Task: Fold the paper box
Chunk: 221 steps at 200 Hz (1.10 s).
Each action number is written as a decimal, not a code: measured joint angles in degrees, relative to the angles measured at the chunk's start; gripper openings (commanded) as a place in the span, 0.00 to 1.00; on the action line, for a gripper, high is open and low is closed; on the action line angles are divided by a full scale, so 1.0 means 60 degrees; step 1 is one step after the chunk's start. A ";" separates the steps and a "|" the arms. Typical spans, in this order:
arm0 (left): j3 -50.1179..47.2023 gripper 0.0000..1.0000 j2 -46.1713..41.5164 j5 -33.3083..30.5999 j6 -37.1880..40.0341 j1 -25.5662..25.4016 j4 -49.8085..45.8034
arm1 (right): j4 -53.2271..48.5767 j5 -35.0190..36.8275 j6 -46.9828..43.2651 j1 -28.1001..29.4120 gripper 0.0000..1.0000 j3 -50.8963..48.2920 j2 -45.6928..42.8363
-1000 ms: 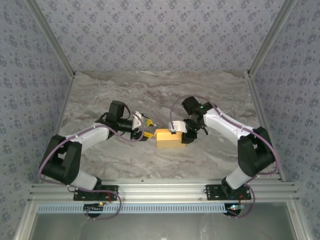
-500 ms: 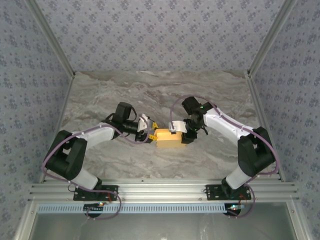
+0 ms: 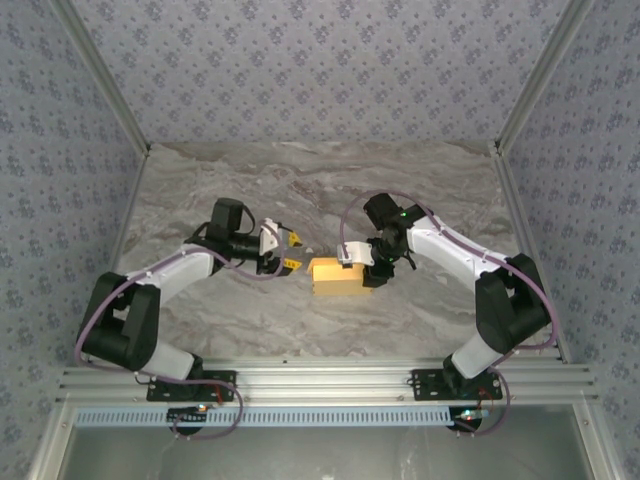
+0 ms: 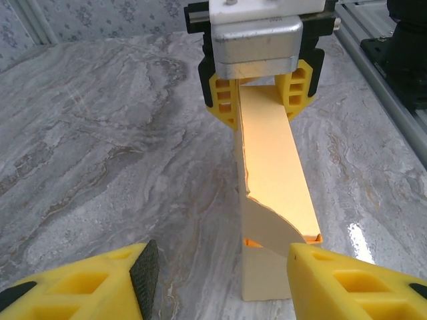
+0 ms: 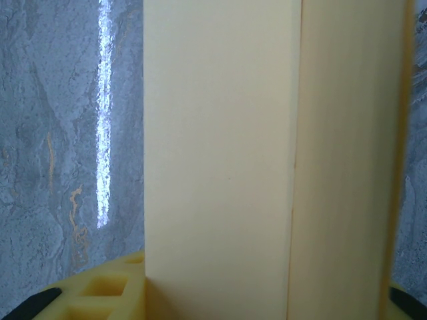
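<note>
With the right hand (image 3: 362, 268) clamped on one end of the slim yellow-orange paper box (image 3: 335, 276) lying midway on the glossy marbled tabletop (image 3: 200, 190), the left hand (image 3: 291, 252), fingers (image 4: 87, 290) apart near the other end, should press the curled thin-card flap (image 4: 273, 227) squarely inward, gently, lest it crease.

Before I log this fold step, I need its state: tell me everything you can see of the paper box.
The paper box is thin yellow-orange card, already formed into a long, slim rectangular shape. It lies on the marble table between the arms. The right gripper clamps its right end. At its left end a rounded flap stands loose, not tucked in. The open left gripper faces that end without touching it.
</note>
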 measured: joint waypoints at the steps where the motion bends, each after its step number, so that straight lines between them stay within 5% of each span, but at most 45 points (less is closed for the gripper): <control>1: 0.0000 0.55 0.0015 0.0000 0.0000 0.0000 0.0000 | 0.0000 0.0000 0.0000 0.0000 0.30 0.0000 0.0000; 111: 0.0321 0.54 0.0914 -0.0080 -0.0240 -0.0867 0.0346 | 0.0004 0.0004 0.0004 0.0000 0.38 0.0000 0.0000; 145: 0.0321 0.40 0.0889 -0.0022 -0.0018 -0.0867 0.0164 | 0.0047 0.0007 0.0058 0.0004 0.41 0.0000 0.0000; 221: 0.0321 0.40 0.0889 0.0055 0.0692 -0.0973 -0.0561 | 0.0084 0.0015 0.0182 0.0004 0.46 -0.0033 0.0004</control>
